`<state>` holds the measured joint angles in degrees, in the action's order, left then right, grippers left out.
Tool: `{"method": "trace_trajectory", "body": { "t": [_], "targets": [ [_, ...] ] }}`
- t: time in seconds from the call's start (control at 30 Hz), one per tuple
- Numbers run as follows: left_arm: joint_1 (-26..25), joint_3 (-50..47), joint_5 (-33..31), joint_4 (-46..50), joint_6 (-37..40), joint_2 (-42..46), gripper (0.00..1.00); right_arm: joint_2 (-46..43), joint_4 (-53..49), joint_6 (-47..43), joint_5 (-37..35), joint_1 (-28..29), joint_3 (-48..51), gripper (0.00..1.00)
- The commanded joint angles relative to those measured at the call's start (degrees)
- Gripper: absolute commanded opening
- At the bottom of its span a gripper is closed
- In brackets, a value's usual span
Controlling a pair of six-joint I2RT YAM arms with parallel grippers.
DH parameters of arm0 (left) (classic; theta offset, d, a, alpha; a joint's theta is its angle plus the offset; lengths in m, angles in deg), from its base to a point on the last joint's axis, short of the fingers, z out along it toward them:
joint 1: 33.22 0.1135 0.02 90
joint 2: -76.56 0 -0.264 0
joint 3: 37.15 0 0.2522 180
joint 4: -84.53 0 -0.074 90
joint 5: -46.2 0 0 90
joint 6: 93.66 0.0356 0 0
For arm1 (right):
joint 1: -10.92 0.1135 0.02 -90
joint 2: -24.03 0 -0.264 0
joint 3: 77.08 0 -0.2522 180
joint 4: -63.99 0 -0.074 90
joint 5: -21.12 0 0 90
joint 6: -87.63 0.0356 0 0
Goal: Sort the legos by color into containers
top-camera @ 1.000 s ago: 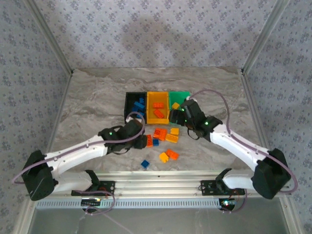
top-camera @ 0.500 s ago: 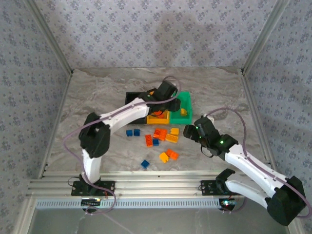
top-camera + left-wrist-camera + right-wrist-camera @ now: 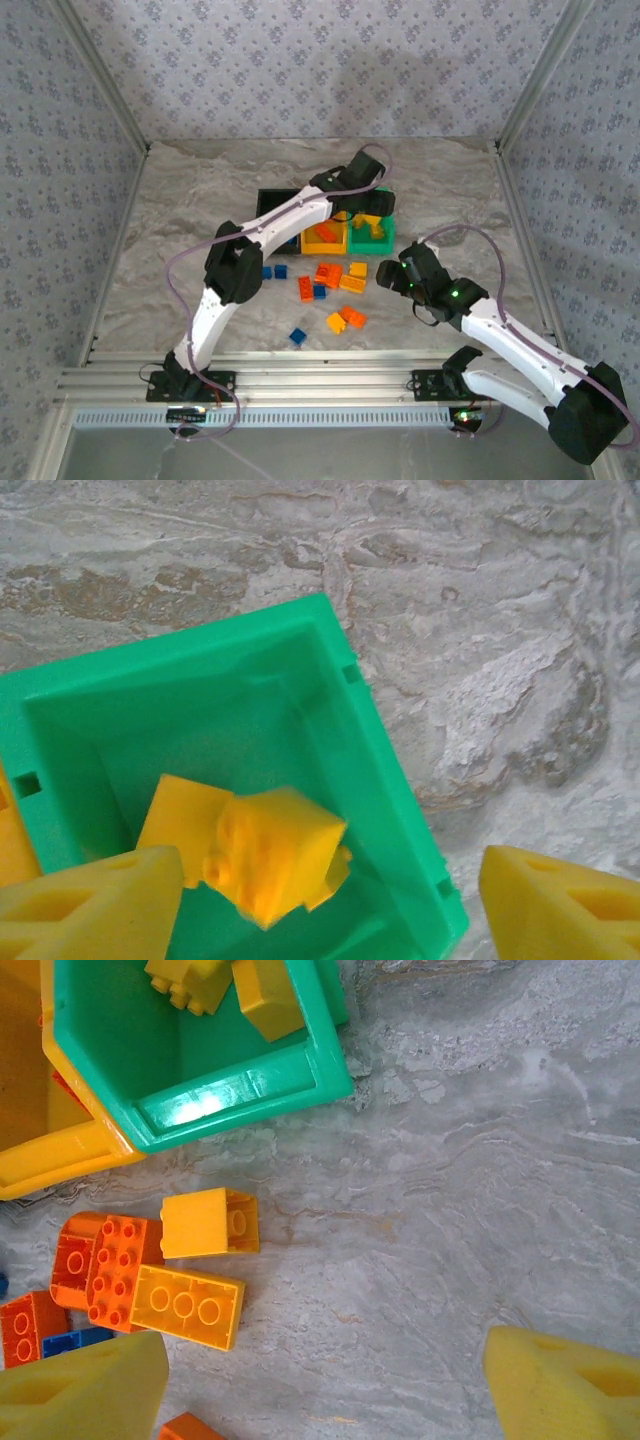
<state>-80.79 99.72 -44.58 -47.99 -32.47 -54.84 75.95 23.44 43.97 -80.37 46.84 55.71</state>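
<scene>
Legos: mixed lot in blue, orange and yellow, part sorted, part loose on the desk (image 3: 180, 220).

Left arm (image 3: 285, 218): reaches across the row of containers to the far side of the green bin (image 3: 388, 240). Left jaws stand apart above this bin; in the left wrist view, yellow pads (image 3: 90, 900) show at both lower corners. Between them, nearer the left pad, yellow legos (image 3: 270, 865) sit inside the bin; the upper one is blurred, and it cannot be told whether it rests or is in the air. Neither pad touches it.

Right arm (image 3: 500, 330): its end is just near of the green bin. Right jaws stand apart with only bare desk between the pads (image 3: 80, 1390).

Containers: black bin (image 3: 266, 203), orange bin (image 3: 312, 245) and green bin joined in a row, left to right, the black one partly hidden by the left arm.

Loose legos, in front of the containers:
- yellow brick (image 3: 208, 1222), orange brick (image 3: 110, 1270) and long yellow brick (image 3: 188, 1305), touching one another, ahead of the right jaws toward the left pad;
- two blue bricks (image 3: 273, 271) side by side, near the black bin;
- yellow and orange pair (image 3: 345, 320), nearer the arm bases;
- single blue brick (image 3: 298, 336), nearest the bases, apart from the rest.
</scene>
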Motion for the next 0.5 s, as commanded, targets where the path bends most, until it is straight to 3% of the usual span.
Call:
{"method": "trace_trajectory", "body": {
  "t": [0.0,0.17,0.2,0.47],
  "targets": [
    [0.15,2.84,2.3,2.28,-0.62,1.05,0.83,0.92,0.4,1.13,0.79,0.44,0.79,0.85],
    [0.1,-7.3,3.86,-3.77,-1.81,11.08,0.91,4.37,3.89,0.84,2.58,0.91,-0.06,0.85],
    [0.1,-10.69,4.15,-5.73,-2.15,14.23,0.99,5.61,4.87,0.64,2.82,1.17,-0.34,0.84],
    [0.02,-47.9,1.81,-17.94,-6.15,42.36,1.0,17.25,11.93,-1.43,2.52,3.26,-4.84,0.82]
  ]
}}
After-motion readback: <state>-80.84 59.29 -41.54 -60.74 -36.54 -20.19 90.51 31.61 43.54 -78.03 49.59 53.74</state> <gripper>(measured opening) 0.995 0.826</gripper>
